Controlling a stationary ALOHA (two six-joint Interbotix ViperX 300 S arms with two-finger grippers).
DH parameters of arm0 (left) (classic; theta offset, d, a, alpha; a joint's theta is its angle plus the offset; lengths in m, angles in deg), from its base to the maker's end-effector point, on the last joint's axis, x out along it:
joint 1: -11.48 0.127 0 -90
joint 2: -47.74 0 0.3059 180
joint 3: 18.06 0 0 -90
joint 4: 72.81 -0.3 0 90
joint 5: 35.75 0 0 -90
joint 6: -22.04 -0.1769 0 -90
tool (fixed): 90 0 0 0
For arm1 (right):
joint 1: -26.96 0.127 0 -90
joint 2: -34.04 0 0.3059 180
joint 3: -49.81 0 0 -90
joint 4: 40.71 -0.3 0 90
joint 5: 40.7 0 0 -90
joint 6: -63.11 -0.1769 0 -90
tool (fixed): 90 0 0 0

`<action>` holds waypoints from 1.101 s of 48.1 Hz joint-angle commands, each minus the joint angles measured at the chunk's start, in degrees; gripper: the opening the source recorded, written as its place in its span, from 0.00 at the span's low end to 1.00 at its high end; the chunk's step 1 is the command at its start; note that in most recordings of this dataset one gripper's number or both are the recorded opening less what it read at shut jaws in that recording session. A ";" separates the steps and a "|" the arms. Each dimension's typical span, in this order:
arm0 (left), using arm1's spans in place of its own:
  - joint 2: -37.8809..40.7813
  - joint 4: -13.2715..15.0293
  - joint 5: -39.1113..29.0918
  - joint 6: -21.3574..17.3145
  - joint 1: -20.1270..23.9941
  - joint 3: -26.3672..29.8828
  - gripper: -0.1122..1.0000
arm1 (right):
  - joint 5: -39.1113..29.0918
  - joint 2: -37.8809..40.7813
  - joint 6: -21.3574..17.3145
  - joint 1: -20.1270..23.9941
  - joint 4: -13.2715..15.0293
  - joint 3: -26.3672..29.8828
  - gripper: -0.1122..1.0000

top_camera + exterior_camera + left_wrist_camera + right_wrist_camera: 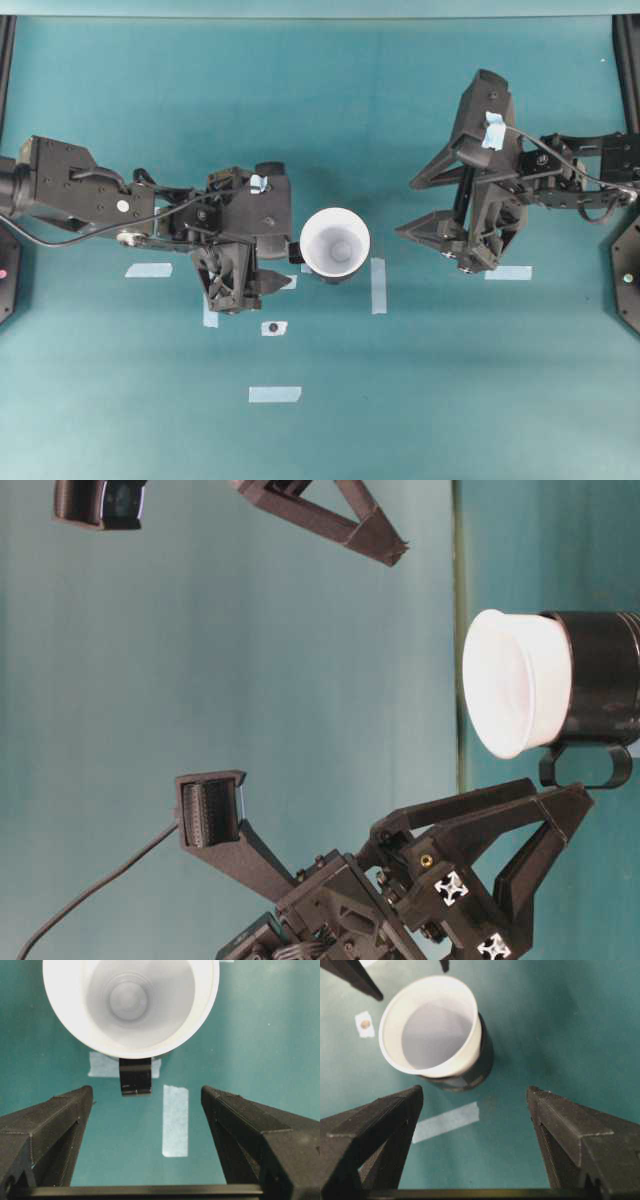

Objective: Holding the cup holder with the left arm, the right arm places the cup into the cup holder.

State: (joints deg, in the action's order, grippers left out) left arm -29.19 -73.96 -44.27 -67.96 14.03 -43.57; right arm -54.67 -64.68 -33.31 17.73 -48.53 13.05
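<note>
A white paper cup point(335, 244) sits nested in a glossy black cup holder point(479, 1062) near the middle of a teal table point(450, 380), its wide rim and upper wall standing clear above the holder's top, as the table-level view shows. The holder's small black tab point(135, 1076) points toward the left arm point(90, 190), whose gripper point(147, 1110) is spread wide and holds nothing; its two fingers flank the tab without touching it, and the cup and holder lie just beyond the fingertips. The right arm point(560, 175) rests well apart on the other side of the cup, its gripper point(475, 1110) likewise released and empty, fingers parted on either side of the view toward the holder. Around the holder, strips of pale-blue tape point(378, 285) mark the table: one upright strip just beside the cup on the right arm's side, others under the left gripper and farther toward the near edge. A small white square of tape with a dark dot point(274, 328) lies near the holder, on the left arm's side. Neither arm touches the cup or the holder.
</note>
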 commanded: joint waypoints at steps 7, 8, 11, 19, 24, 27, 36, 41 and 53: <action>-0.88 -0.18 0.44 -0.09 -0.09 1.23 0.93 | 2.11 -2.20 0.18 -0.26 0.09 0.09 0.90; -0.79 -0.09 0.44 -0.09 -0.18 1.23 0.93 | 2.11 -2.20 0.18 -0.26 0.09 0.09 0.90; -0.79 -0.09 0.53 -0.09 -0.09 1.23 0.93 | 2.11 -2.20 0.18 -0.26 0.09 0.00 0.90; -0.79 -0.18 0.44 -0.09 -0.18 1.23 0.93 | 2.11 -2.20 0.09 -0.26 0.09 -0.09 0.90; -0.88 -0.09 0.44 -0.09 -0.18 1.23 0.93 | 2.11 -2.20 0.09 -0.44 0.09 -0.26 0.90; -0.88 -0.18 0.44 -0.09 -0.09 1.23 0.93 | 2.11 -2.20 0.09 -0.35 0.09 -0.26 0.90; -0.88 -0.18 0.44 0.09 -0.09 1.23 0.93 | 2.11 -2.20 0.09 -0.53 0.09 -0.44 0.90; -0.79 -0.09 0.44 0.09 -0.18 1.23 0.93 | 2.11 -2.29 0.09 -0.79 0.09 -0.44 0.90; -0.88 -0.09 0.35 0.09 -0.09 1.23 0.93 | 2.11 -2.20 0.00 -1.14 0.09 -0.44 0.90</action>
State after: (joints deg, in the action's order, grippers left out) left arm -29.19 -74.04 -44.18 -67.96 14.03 -43.57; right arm -53.00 -64.68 -33.40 16.85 -48.53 12.08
